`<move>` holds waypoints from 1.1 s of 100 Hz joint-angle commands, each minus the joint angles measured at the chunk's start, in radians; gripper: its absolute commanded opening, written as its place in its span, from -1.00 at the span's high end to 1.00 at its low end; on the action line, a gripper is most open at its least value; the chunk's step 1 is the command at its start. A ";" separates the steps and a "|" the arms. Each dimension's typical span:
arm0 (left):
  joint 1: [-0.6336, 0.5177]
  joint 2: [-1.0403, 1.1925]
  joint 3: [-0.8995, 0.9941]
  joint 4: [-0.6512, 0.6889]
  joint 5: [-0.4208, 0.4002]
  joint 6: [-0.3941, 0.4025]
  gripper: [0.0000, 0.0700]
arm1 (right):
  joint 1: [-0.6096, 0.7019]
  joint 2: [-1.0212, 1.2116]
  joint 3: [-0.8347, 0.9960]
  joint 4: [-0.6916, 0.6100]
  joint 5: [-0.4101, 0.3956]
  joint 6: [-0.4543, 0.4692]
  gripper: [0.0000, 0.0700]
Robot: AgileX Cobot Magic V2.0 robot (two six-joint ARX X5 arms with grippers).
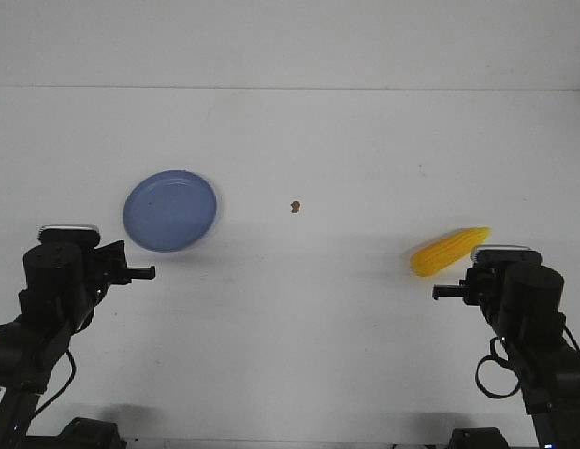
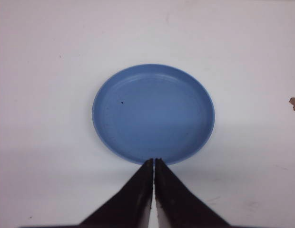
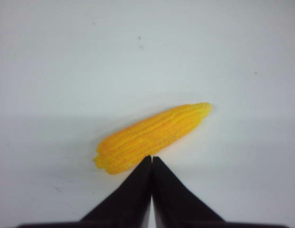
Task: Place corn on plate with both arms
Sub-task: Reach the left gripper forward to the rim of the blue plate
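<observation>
While both arms sit low at the near corners, the front view shows the corn (image 1: 449, 252) lying on the white tabletop (image 1: 346, 150) at the right, just beyond the right gripper (image 1: 440, 291), and the plate (image 1: 170, 211) well apart from it at the left, just beyond the left gripper (image 1: 150, 272). A small brown speck (image 1: 296, 207) lies between them, farther back. Nothing is held; the task looks to be at its very start. Left wrist view: left gripper (image 2: 153, 164) clenched, jaws pressed tip to tip and empty, tips at the near rim of the plate (image 2: 105, 118), which lies flat and bare. Right wrist view: right gripper (image 3: 152, 160) likewise clenched and empty, tips pointed at the middle of the corn (image 3: 152, 137); the cob lies slantwise across the line of approach, paler tip away. Judgement: the right arm should take the corn first. Release the jaws wide before descending, turn the wrist so the fingers straddle the cob across its width near the middle, not along it, since a rounded cob may roll or squirt out of an end grip. The left arm could meanwhile steady or bring in the plate.
</observation>
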 commanded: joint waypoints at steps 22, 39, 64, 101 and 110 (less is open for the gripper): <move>-0.001 0.002 0.017 0.003 -0.002 -0.022 0.70 | 0.001 0.008 0.018 -0.001 -0.002 0.010 0.76; -0.001 0.002 0.017 0.001 -0.002 -0.048 -0.24 | 0.001 0.008 0.018 -0.001 -0.002 0.010 -0.49; -0.001 0.009 0.017 0.002 -0.002 -0.048 -0.24 | 0.001 0.008 0.018 0.000 -0.002 0.010 -0.68; 0.135 0.357 0.109 0.089 -0.002 -0.114 -0.24 | 0.001 0.008 0.018 0.000 -0.002 0.010 -0.68; 0.172 0.485 0.176 0.107 0.004 -0.119 -0.24 | 0.001 0.008 0.018 0.000 -0.002 0.010 -0.67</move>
